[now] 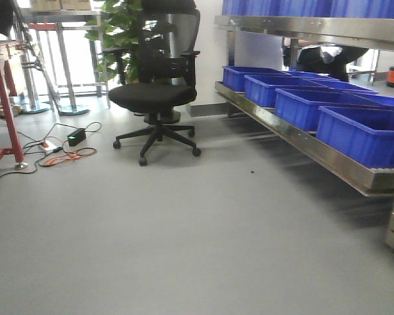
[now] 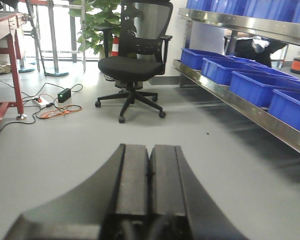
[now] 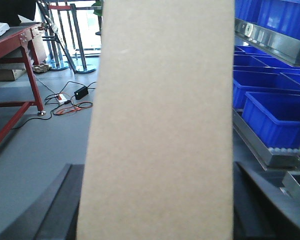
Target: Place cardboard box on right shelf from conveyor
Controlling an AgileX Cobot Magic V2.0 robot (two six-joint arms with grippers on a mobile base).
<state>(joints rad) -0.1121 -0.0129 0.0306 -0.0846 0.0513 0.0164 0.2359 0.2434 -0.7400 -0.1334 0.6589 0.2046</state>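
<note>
In the right wrist view the tan cardboard box [image 3: 162, 125] fills the middle of the frame, held upright between the two dark fingers of my right gripper [image 3: 157, 200], which is shut on it. The stainless-steel right shelf [image 1: 302, 141] runs along the right side and carries blue bins. The same shelf [image 3: 255, 150] lies just right of the held box. My left gripper [image 2: 150, 160] is shut with its pads pressed together and nothing between them, hanging over the bare grey floor. No conveyor belt shows in any view.
A black office chair [image 1: 156, 85] stands mid-room ahead. Blue plastic bins [image 1: 364, 134] fill the lower shelf level. Cables and a power strip [image 1: 62, 147] lie on the floor at left, beside a red-framed table [image 1: 3, 98]. A potted plant [image 1: 118, 33] is behind the chair.
</note>
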